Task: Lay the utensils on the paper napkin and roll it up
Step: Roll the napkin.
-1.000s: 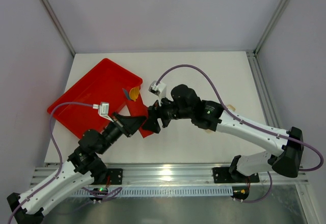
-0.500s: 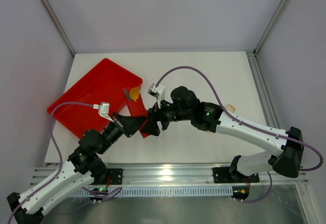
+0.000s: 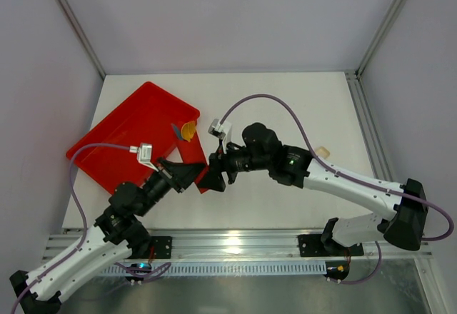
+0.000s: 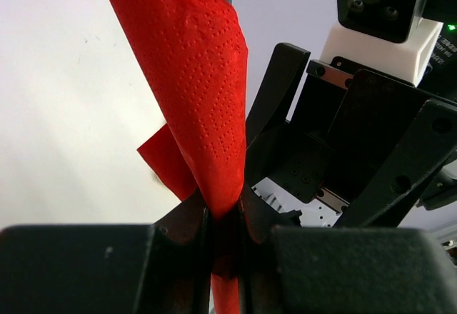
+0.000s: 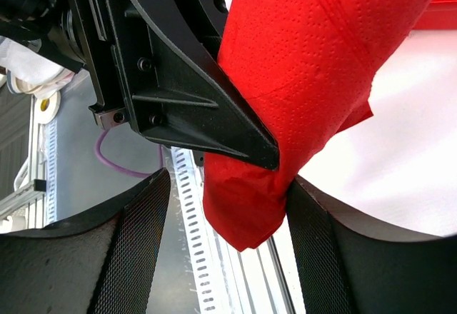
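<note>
Paper napkin (image 4: 203, 78) is showing solid red with a fine embossed dot pattern. Left claw (image 4: 225, 221) and right claw (image 5: 228, 250) are appearing black, the right's pads (image 5: 136, 257) carrying a mesh texture. Tray (image 3: 121, 135) is showing red, desk (image 3: 285, 100) white, 2 cables (image 3: 260, 93) purple.

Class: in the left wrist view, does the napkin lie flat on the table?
No, the napkin is rolled, pinched in the left gripper.
</note>
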Robot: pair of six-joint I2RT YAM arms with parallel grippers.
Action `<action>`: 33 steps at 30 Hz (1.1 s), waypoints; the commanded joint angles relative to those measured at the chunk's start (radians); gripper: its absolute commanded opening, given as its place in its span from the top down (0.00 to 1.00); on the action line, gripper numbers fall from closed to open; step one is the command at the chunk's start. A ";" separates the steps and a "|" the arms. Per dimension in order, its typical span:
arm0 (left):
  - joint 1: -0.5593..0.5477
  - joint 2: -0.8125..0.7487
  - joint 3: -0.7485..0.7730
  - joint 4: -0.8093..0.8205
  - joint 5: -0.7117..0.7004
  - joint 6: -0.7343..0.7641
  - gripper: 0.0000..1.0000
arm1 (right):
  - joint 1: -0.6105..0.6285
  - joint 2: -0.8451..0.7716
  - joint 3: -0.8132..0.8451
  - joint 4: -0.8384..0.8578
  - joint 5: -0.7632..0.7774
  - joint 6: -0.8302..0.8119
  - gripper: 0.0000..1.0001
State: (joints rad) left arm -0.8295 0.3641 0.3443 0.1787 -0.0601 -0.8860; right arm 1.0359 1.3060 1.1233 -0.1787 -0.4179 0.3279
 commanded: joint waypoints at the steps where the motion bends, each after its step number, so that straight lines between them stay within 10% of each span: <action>1: -0.002 -0.022 0.018 0.058 0.014 -0.008 1.00 | -0.020 -0.039 -0.005 0.090 -0.053 -0.004 0.32; 33: -0.003 0.009 0.028 0.110 0.026 -0.016 1.00 | -0.089 0.048 -0.066 0.323 -0.349 0.066 0.42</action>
State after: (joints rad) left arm -0.8303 0.3595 0.3443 0.2295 -0.0307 -0.9092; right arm 0.9360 1.3445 1.0611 0.0677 -0.7029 0.3801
